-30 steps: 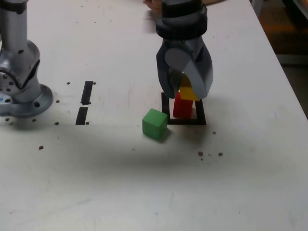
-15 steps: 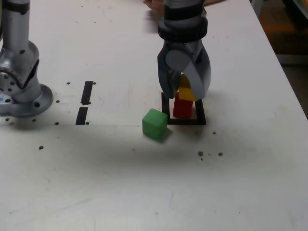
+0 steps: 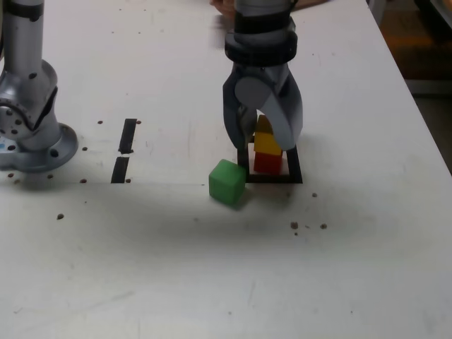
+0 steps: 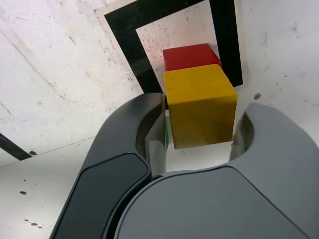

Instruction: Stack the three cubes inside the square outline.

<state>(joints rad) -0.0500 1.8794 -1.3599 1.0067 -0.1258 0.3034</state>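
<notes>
Arm comes in from the top edge of the exterior view, gripper (image 3: 268, 144) pointing down over the square outline (image 3: 296, 169). Wrist section above it, grey with dark bands (image 3: 261, 49). Two curved fingers (image 4: 271, 132), one either side of the yellow cube (image 3: 268, 143). Pincer is open: wrist view has a visible gap between the cube and the lighter finger; the darker one sits right beside its other face.

Count: three cubes, one each of yellow, red, green. Yellow sits on top of the red cube (image 3: 268, 164), a bit offset, so part of red's top shows in the wrist view. Red is inside the outline, on the white centre. Green cube (image 3: 227, 181) is on the table (image 3: 176, 268) outside the frame, by its lower-left corner in the exterior view. Only a green sliver of it shows past the darker finger in the wrist view.

One square outline, black tape. Two short black strips (image 3: 128, 135), end to end, between the outline and the single round metal base (image 3: 48, 150) at the exterior view's left. Dark specks scattered on the table. Top edge of the exterior view: probably part of a person's hand (image 3: 224, 7), cropped and soft.
</notes>
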